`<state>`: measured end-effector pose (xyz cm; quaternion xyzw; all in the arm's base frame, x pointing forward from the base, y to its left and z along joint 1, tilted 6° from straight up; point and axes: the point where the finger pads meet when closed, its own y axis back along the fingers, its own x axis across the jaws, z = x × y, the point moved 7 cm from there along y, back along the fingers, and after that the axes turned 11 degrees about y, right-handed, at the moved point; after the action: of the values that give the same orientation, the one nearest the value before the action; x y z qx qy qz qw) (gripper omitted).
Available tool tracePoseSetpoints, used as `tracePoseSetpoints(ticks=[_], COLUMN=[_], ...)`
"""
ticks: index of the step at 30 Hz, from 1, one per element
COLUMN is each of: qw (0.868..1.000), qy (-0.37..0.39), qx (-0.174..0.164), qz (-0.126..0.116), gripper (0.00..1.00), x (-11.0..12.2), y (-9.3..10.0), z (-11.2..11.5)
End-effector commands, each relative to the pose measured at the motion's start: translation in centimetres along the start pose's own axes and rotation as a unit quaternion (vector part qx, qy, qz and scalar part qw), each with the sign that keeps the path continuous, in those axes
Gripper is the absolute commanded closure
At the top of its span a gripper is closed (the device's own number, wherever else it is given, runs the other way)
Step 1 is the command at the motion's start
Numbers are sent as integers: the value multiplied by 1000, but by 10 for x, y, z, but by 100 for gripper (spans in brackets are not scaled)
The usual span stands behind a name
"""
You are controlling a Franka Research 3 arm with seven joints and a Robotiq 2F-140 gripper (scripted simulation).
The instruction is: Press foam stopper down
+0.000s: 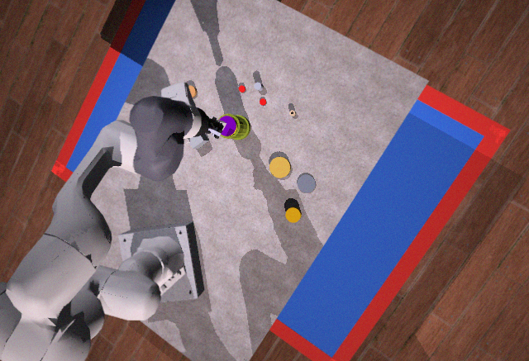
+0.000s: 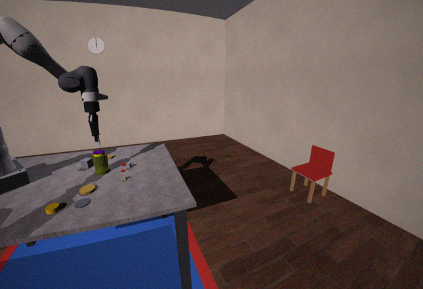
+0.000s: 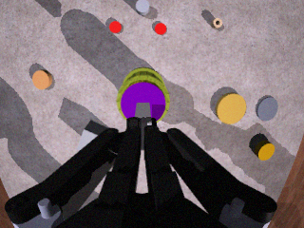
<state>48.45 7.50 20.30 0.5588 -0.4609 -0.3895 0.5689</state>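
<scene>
An olive ribbed jar [image 1: 242,130] [image 2: 101,165] [image 3: 143,78] stands upright on the grey table [image 1: 341,92] [image 2: 150,190]. A purple foam stopper [image 1: 228,125] [image 2: 99,151] [image 3: 141,95] fills its mouth; in the exterior view its top shows as a thin purple band at the rim. My gripper [image 1: 219,129] [image 2: 98,141] [image 3: 142,113] is shut with nothing between the fingers. It points straight down and hangs a short way above the stopper, not touching it. Nothing lies on the stopper.
A grey block [image 2: 86,163] [image 1: 198,142] lies left of the jar and an orange cylinder [image 1: 192,90] [image 3: 41,79] behind it. Two red dots [image 1: 242,88] [image 1: 262,101], a small grey cylinder [image 1: 257,86], a tan spool [image 1: 293,112], a yellow disc [image 1: 279,167], a grey disc [image 1: 306,182] and a yellow cylinder [image 1: 293,214] lie nearby.
</scene>
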Motion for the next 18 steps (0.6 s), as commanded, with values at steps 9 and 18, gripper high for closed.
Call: tracePoseSetpoints(ticks=[9,18], qw=[1000,1000], qy=[0,0], qx=[1,1], qz=[1,1], gripper=[100,100], x=[-1,0], y=[0,-10], z=[-2,-2])
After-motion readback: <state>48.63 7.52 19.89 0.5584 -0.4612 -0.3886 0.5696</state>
